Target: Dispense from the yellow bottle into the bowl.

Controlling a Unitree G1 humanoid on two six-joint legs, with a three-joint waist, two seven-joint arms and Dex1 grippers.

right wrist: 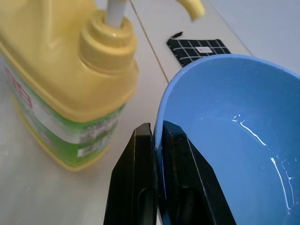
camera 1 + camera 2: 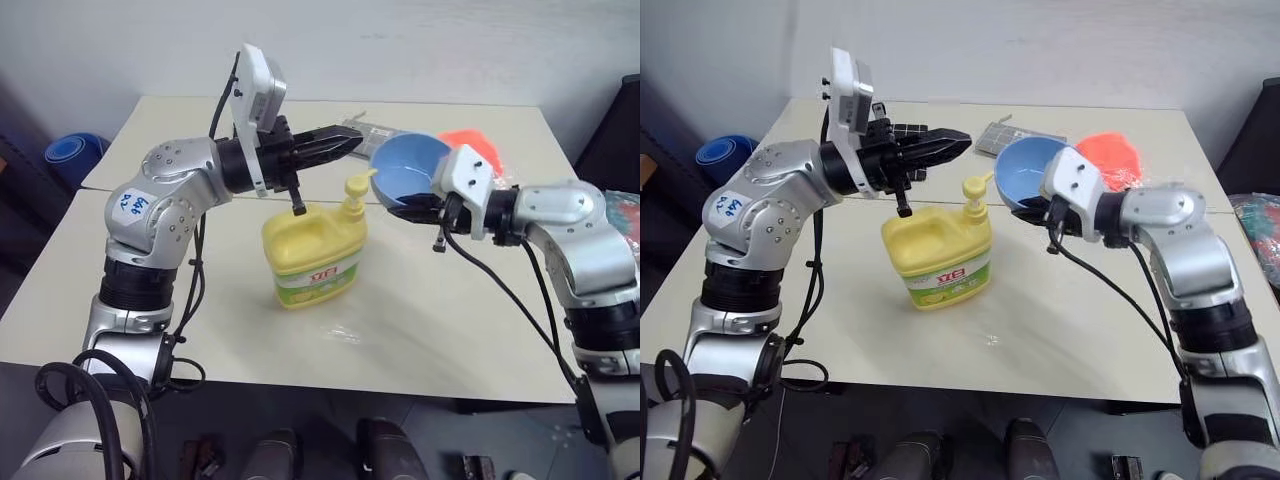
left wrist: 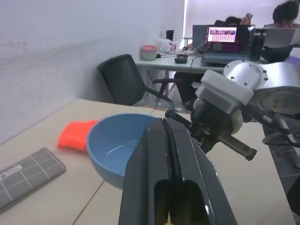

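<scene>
Right gripper [image 1: 158,140] pinches the rim of the bowl [image 2: 408,176] between its two black fingers, holding the light-blue bowl lifted and tilted off the table [image 2: 450,330], just beside the pump spout of the yellow bottle [image 2: 313,252], at about two o'clock from the bottle in the head views. Left gripper [image 2: 340,145] has its fingers pressed together with nothing between them, hovering level above the bottle's handle, at about twelve o'clock from the jug and pointing toward the bowl. The bottle stands upright on the table near its middle. By my reading, the step in hand is lining things up for the pump: bowl under the spout, closed left fingers over the pump head. Next the bowl wants easing beneath the nozzle, then the left gripper pressing straight down on the pump without tipping the jug.
</scene>
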